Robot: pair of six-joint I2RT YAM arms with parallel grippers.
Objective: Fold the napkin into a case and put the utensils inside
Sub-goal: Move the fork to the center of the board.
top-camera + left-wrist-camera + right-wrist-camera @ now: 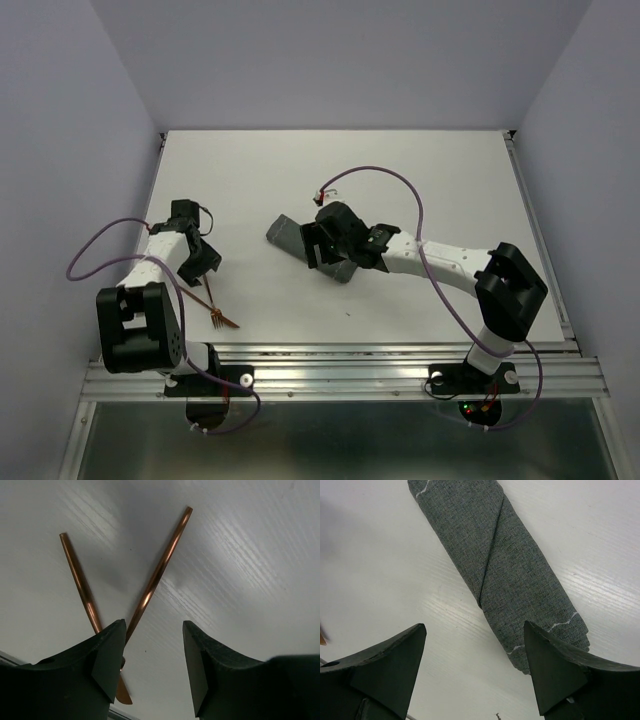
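Table [400,170]: white, with walls on three sides.
Case [286,236]: grey-green cloth folded into a narrow pouch near the centre. It runs from 10 to 4 o'clock, with a diagonal flap across it.
Right claw [474,630]: jaws wide apart and empty, over the case's 4 o'clock end.
Left claw [152,650]: jaws apart with nothing between them, just above the utensils.
Utensils [155,577]: two copper pieces lying crossed at the table's 8 o'clock, well apart from the case.
Progress: the folding looks done. Both utensils are still outside, so picking them up and inserting them remains.
Writing: none readable.

Bright even light, soft shadows, mostly sharp
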